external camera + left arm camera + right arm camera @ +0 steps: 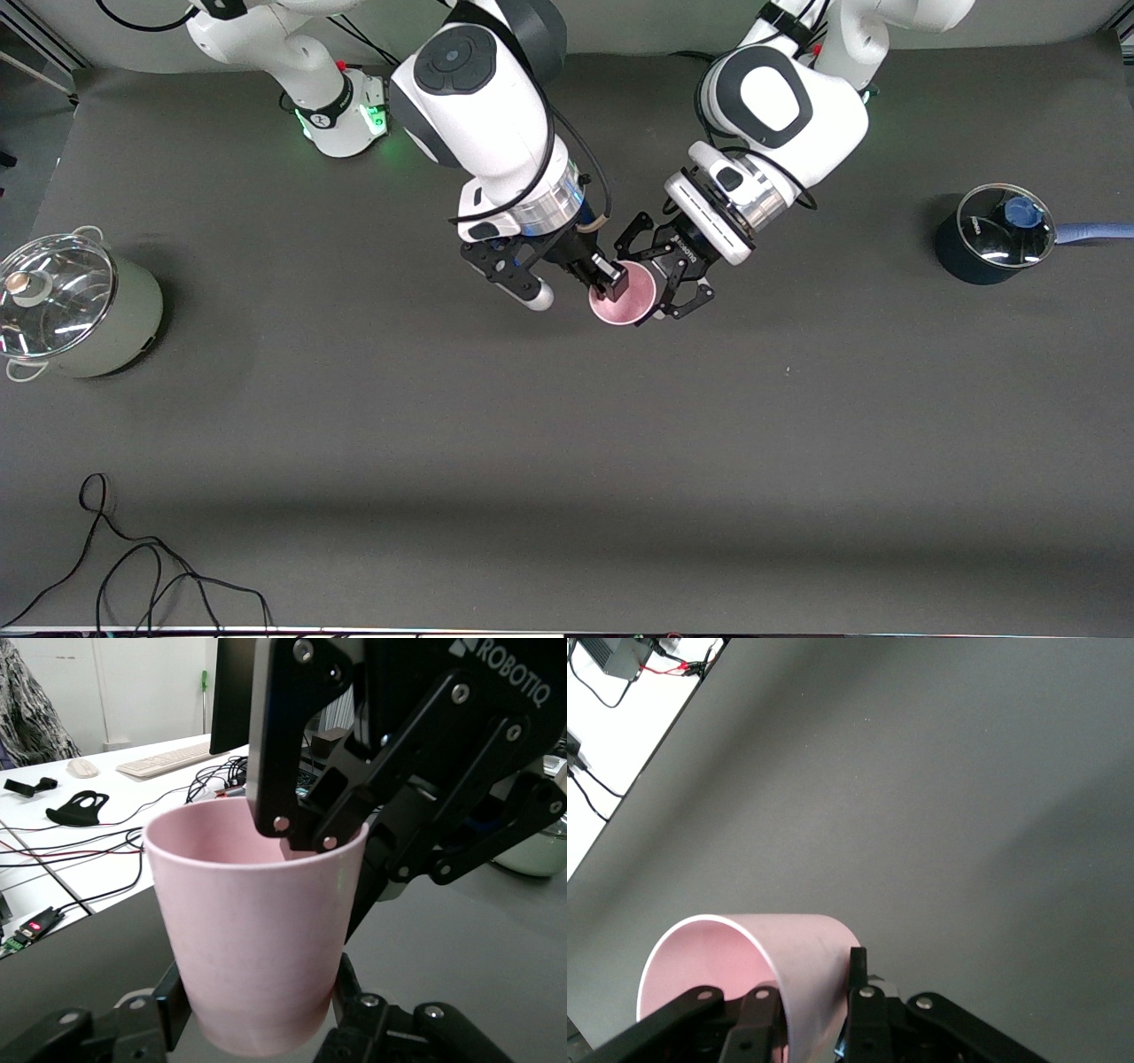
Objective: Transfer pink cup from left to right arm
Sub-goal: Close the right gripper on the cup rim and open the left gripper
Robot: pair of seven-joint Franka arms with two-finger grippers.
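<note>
left wrist view: "robotiq" on right tool (328,828)

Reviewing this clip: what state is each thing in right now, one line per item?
pink cup: upright, empty, held in the air over the middle of the table by both grippers.
left gripper: shut on the cup's lower body.
right gripper: shut on the cup's rim, one finger inside.
grey-green pot: glass lid on.
dark saucepan: glass lid on.

A lidded grey-green pot (75,306), a dark lidded saucepan (992,235) and a black cable (133,567) lie well apart.
</note>
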